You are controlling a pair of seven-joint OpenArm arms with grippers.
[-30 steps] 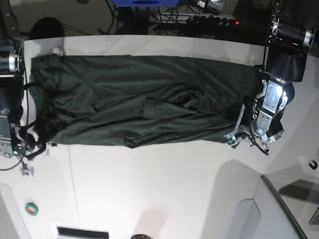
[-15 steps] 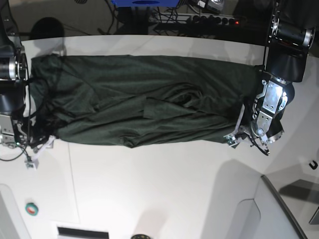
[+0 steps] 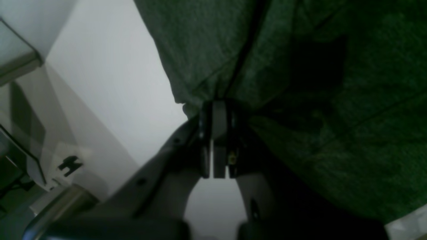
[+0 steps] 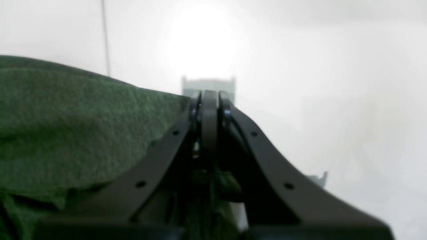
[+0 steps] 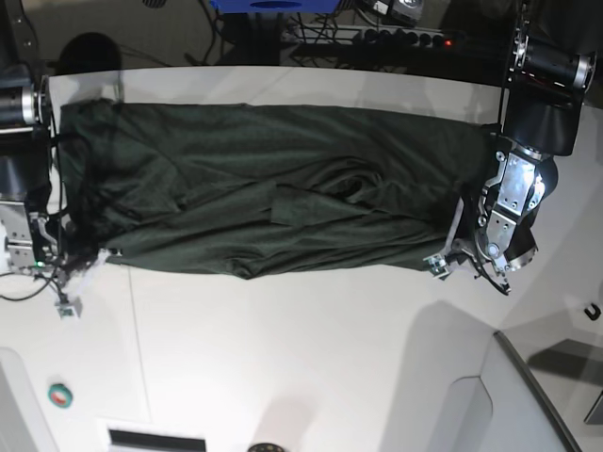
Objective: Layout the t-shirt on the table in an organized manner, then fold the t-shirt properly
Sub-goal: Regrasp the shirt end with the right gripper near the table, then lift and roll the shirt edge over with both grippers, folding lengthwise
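Observation:
The dark green t-shirt (image 5: 264, 188) lies stretched out lengthwise across the far half of the white table (image 5: 283, 358), wrinkled and bunched near its middle. My left gripper (image 5: 436, 264) is at the shirt's near right corner. In the left wrist view that gripper (image 3: 217, 106) is shut on the t-shirt's (image 3: 333, 66) edge. My right gripper (image 5: 68, 303) is at the near left corner. In the right wrist view its jaws (image 4: 208, 95) are shut, with the t-shirt (image 4: 66, 126) against their left side and green cloth bunched between the fingers lower down.
A green tape roll (image 5: 59, 395) and a dark slot (image 5: 155, 440) lie near the front left. A grey raised panel (image 5: 537, 395) fills the front right corner, with a small black hook (image 5: 592, 312) beside it. Cables and a power strip (image 5: 405, 38) run beyond the far edge.
My right gripper has closed at the shirt's near left corner, and its arm has shifted toward the far edge. That corner is still down on the table. The left arm has not moved.

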